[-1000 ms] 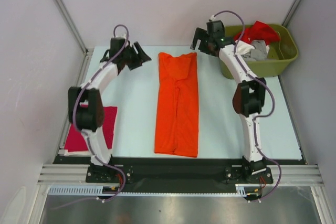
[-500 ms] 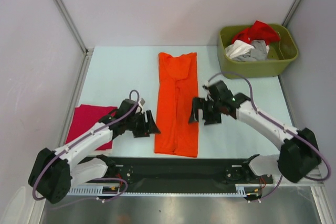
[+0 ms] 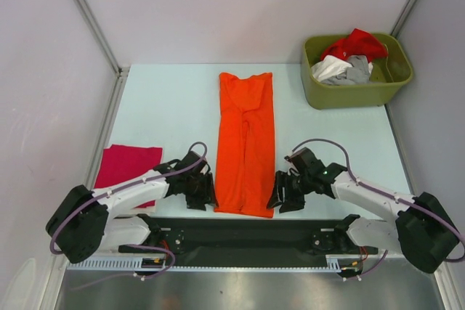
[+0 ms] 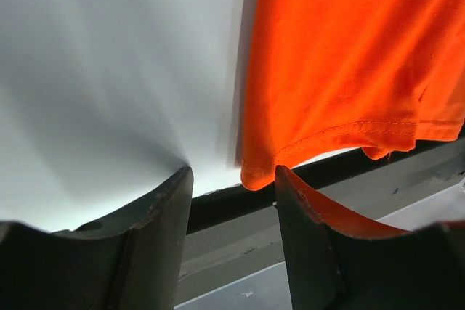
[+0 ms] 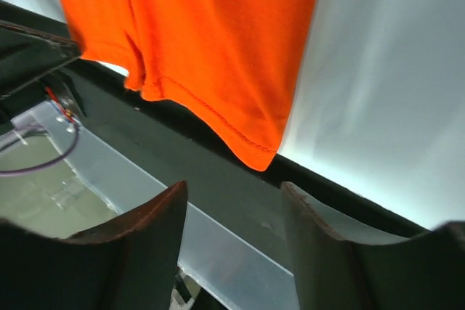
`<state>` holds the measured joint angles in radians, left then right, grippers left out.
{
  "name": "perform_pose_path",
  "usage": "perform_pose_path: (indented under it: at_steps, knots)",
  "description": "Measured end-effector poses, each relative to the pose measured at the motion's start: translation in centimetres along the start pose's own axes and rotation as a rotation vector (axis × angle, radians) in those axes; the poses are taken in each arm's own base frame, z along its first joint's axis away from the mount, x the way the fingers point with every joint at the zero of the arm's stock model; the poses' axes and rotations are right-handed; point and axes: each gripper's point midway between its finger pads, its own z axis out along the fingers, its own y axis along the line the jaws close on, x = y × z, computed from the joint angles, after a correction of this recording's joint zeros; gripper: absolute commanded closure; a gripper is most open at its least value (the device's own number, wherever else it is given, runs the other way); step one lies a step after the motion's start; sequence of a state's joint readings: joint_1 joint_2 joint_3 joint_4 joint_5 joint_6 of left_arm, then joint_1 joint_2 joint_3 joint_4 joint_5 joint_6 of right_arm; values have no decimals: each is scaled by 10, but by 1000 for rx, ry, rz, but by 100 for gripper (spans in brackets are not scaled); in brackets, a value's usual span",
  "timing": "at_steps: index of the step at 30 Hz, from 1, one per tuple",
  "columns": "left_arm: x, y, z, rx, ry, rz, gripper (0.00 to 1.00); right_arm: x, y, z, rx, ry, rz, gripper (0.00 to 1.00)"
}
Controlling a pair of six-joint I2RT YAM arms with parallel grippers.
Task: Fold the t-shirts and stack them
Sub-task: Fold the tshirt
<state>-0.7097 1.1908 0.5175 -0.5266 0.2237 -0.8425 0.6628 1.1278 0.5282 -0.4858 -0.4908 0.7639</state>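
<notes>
A long orange t-shirt (image 3: 245,143), folded lengthwise, lies down the middle of the table. My left gripper (image 3: 206,194) sits low at its near left corner and my right gripper (image 3: 279,196) at its near right corner. In the left wrist view the shirt's hem corner (image 4: 256,174) hangs just ahead of my open left gripper (image 4: 232,172), nothing between the fingers. In the right wrist view the other hem corner (image 5: 260,156) lies just beyond my open right gripper (image 5: 232,186). A folded magenta t-shirt (image 3: 129,167) rests at the near left. Red (image 3: 357,43), white (image 3: 330,70) and grey (image 3: 357,70) t-shirts fill the bin.
The olive-green bin (image 3: 363,94) stands at the far right corner. A black rail (image 3: 247,226) runs along the table's near edge just below both grippers. Bare table (image 3: 171,107) lies either side of the orange shirt.
Both arms swung from the far end of the table back to the near edge, dropping to the orange shirt's near corners. Both jaws have narrowed a little.
</notes>
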Motion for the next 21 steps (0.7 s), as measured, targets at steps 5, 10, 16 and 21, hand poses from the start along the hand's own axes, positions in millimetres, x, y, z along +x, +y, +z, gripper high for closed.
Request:
perform_pose_path:
  at_steps: [5, 10, 16, 21]
  knots:
    - [2, 2, 2, -17, 5, 3, 46, 7, -8, 14, 60, 38, 24, 56]
    - [-1, -2, 2, -9, 1, 4, 39, 3, -17, 19, 109, 27, 52, 47]
    - [-4, -8, 4, 9, -6, 4, 44, 1, -24, 24, 145, 27, 63, 48]
    - [-2, -12, 8, 31, 12, -4, 50, 1, -23, 30, 146, 39, 75, 50]
